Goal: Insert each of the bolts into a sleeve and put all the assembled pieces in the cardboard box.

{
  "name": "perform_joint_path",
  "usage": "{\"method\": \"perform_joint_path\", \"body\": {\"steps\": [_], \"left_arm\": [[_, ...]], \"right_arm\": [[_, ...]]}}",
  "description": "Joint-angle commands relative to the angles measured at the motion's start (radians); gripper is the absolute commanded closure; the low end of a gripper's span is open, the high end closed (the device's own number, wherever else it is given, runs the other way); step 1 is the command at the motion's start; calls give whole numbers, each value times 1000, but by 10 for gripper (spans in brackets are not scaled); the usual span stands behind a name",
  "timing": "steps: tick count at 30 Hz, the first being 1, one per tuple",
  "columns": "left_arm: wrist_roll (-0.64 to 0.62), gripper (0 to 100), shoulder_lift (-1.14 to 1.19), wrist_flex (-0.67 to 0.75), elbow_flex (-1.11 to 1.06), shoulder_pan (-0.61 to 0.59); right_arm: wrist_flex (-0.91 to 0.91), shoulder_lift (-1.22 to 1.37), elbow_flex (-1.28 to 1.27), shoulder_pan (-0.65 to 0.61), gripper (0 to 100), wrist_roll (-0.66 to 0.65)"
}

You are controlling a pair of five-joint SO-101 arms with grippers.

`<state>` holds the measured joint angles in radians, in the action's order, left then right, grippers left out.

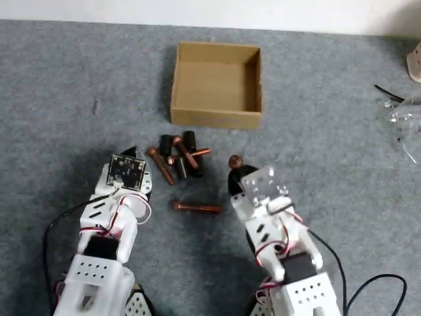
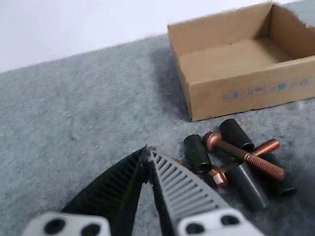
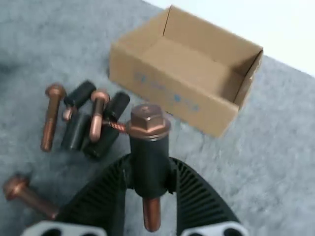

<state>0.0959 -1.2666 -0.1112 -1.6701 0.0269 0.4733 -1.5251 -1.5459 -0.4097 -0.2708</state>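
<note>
The cardboard box (image 1: 216, 118) stands open at the back centre of the grey mat. Just in front of it is a pile of copper bolts (image 1: 160, 164) and black sleeves (image 1: 191, 141); one bolt (image 1: 197, 208) lies apart, nearer the arms. My right gripper (image 1: 234, 176) is to the right of the pile, shut on a black sleeve (image 3: 149, 160) held upright, with a bolt through it; the bolt's head (image 3: 149, 121) sits on top. My left gripper (image 2: 147, 153) is shut with nothing in it, just left of the pile (image 2: 236, 157).
Cables and a clear plastic piece (image 1: 401, 112) lie at the right edge of the mat. Grey mat stretches bare left of the box (image 2: 246, 91) and on both sides of the arms.
</note>
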Motion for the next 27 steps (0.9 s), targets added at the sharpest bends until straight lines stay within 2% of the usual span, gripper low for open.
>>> {"method": "perform_joint_path", "body": {"steps": [1, 7, 13, 19, 27], "left_arm": [[0, 993, 59, 58, 58, -16], [3, 993, 84, 66, 67, -21], [0, 993, 91, 100, 62, -33], [0, 993, 91, 109, 58, -33], [0, 993, 91, 109, 58, -27]], "right_arm": [[-81, 271, 263, 15, 991, -12], [-114, 843, 711, 21, 991, -12], [-70, 1320, 1176, 116, 991, 26], [130, 1675, 1607, 166, 990, 103], [239, 2022, 1917, 131, 989, 107]]}}
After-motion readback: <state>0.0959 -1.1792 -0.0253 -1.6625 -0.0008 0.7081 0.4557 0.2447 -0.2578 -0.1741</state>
